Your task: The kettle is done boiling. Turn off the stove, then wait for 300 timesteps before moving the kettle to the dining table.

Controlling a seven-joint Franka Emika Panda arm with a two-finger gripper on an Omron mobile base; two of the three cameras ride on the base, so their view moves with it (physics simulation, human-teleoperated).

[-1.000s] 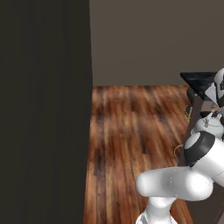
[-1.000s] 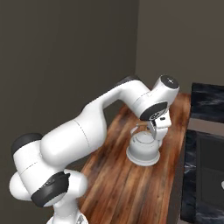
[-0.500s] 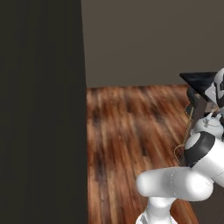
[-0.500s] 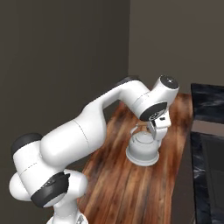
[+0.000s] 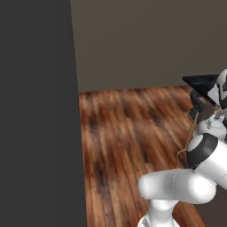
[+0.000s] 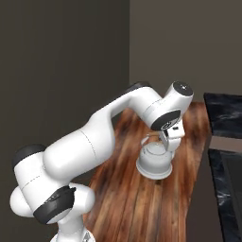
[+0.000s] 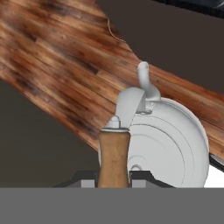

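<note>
The gripper [image 6: 166, 142] is clamped on the kettle [image 6: 154, 161] by its tan wooden handle piece [image 7: 113, 157]. The kettle is carried in the air over the wood floor [image 6: 142, 203], spout [image 7: 145, 78] pointed away from the hand. The black marble dining table [image 6: 226, 113] is seen near, at right.

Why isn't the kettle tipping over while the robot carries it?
It hangs upright: the kettle dangles level over the wooden floor, with the gripper shut on its wooden handle on top.

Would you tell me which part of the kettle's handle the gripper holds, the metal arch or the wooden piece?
The tan wooden piece; the silver kettle's bare metal arch is free.
</note>
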